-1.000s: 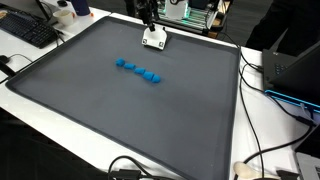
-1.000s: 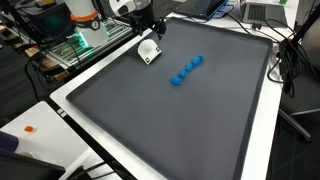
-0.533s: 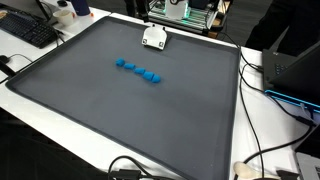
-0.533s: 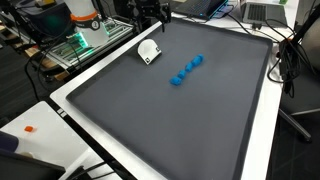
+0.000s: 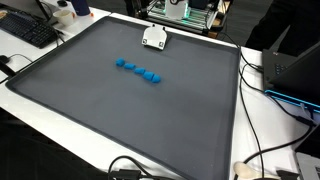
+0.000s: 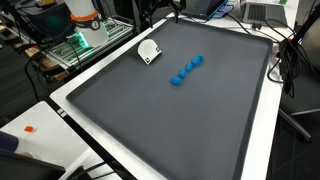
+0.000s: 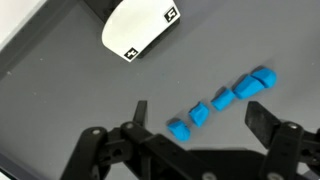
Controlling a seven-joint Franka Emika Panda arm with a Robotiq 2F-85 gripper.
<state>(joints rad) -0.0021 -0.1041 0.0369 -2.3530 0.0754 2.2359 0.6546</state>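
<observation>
Gripper (image 7: 197, 110) mine, spread wide, pinching nothing, hanging high over gray mat (image 7: 60, 100). Row of small blue blocks (image 7: 222, 99) lies directly below in wrist view, framed by my two fingers. White box (image 7: 138, 28) with printed squares sits beyond row, apart from it, near mat edge. Blocks look light, stiff and small, so they probably skid easily on mat. Best hold, I judge: end block, pinched across its short sides.

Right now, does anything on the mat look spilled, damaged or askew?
Nothing stands out. The small blue blocks lie in a neat row on the dark grey mat; the white rounded marker-tagged object sits apart near its edge, intact.
</observation>
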